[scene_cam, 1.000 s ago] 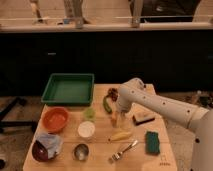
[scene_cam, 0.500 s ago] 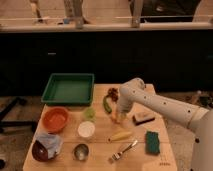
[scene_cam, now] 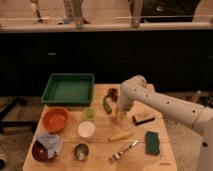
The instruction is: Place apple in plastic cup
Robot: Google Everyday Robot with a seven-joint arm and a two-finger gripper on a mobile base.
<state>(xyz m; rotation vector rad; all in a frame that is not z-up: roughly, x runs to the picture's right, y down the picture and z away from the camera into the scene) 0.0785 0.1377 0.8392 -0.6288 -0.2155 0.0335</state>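
Note:
My gripper [scene_cam: 118, 116] points down at the table's middle, right of the green vegetable [scene_cam: 106, 105]. A small orange-yellow round shape at its tip looks like the apple [scene_cam: 116, 120]; the gripper hides most of it. I cannot tell whether the apple is held or lies on the table. The plastic cup [scene_cam: 89, 113], small and pale green, stands upright about a hand's width left of the gripper, between the orange bowl [scene_cam: 55, 119] and the green vegetable.
A green tray [scene_cam: 68, 88] lies at the back left. A white cup [scene_cam: 86, 129] and a metal cup [scene_cam: 81, 151] stand in front of the plastic cup. A dark-red cluster [scene_cam: 113, 92], a yellow piece [scene_cam: 121, 135], a utensil [scene_cam: 123, 150], a green sponge [scene_cam: 152, 142], a brush [scene_cam: 143, 118] and a dark bowl with blue cloth [scene_cam: 46, 146] lie around.

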